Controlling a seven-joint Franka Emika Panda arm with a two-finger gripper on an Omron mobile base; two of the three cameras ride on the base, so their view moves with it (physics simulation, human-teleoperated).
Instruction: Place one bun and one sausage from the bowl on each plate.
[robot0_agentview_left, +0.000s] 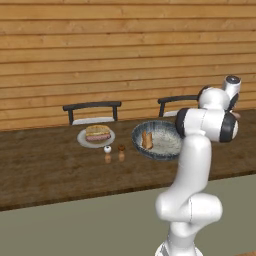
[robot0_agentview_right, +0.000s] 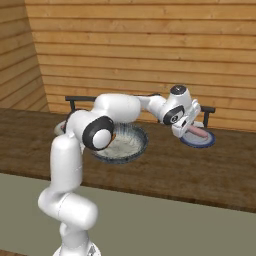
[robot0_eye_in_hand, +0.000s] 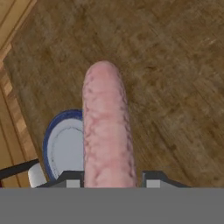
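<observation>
We've got the sausage (robot0_eye_in_hand: 106, 127) pinched right between the gripper (robot0_eye_in_hand: 107, 180) fingers, sticking straight out past the tips over the bluish plate (robot0_eye_in_hand: 59, 146). No readable writing anywhere.

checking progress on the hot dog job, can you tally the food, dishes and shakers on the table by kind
sausages: 2 (gripper's sausage, plated sausage)
buns: 2 (plated bun, bun in bowl)
plates: 2 (pale plate, blue plate)
bowl: 1
shakers: 2 (white-topped shaker, brown-topped shaker)
total: 9
</observation>
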